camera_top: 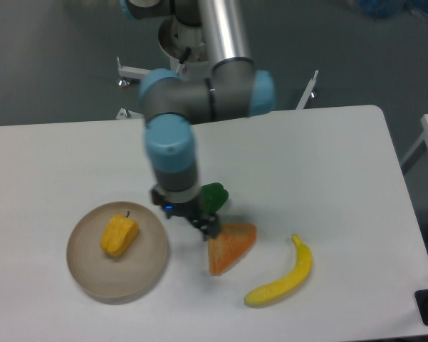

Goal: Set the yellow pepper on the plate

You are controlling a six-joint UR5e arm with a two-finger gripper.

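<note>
White bench (pixel 306 185) carries the plate (pixel 92 274), the yellow pepper (pixel 119 235) lying on it; beside the plate, the claw (pixel 208 229), grip state unclear, should lift straight clear.

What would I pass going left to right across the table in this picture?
Plate with the yellow pepper on it → gripper → orange wedge → banana. The green pepper sits partly behind the gripper, so I leave it out.
</note>
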